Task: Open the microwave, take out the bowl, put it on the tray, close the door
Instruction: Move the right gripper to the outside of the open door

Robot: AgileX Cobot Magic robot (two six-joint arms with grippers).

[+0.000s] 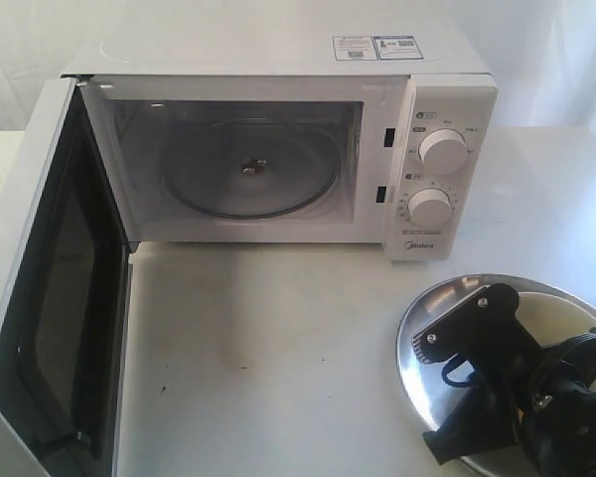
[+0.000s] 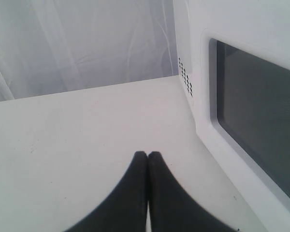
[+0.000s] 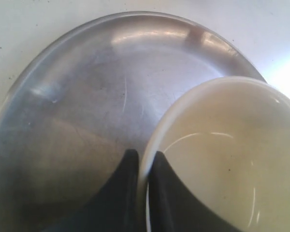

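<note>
The white microwave [image 1: 278, 149] stands at the back with its door [image 1: 50, 298] swung wide open to the left. Its glass turntable is bare. At the front right lies the silver tray [image 1: 417, 328]. My right gripper [image 3: 143, 159] is shut on the rim of the cream bowl [image 3: 232, 154], one finger inside and one outside, over the tray [image 3: 87, 96]. Whether the bowl rests on the tray I cannot tell. In the exterior view the right arm [image 1: 497, 378] covers most of the bowl [image 1: 561, 316]. My left gripper [image 2: 148, 155] is shut on nothing, high over the table beside the door's outer face [image 2: 251, 121].
The white table [image 1: 278, 358] stretches in front of the microwave. Two round dials [image 1: 442, 151] sit on the microwave's right panel. A pale curtain [image 2: 77, 43] hangs behind the table on the left side.
</note>
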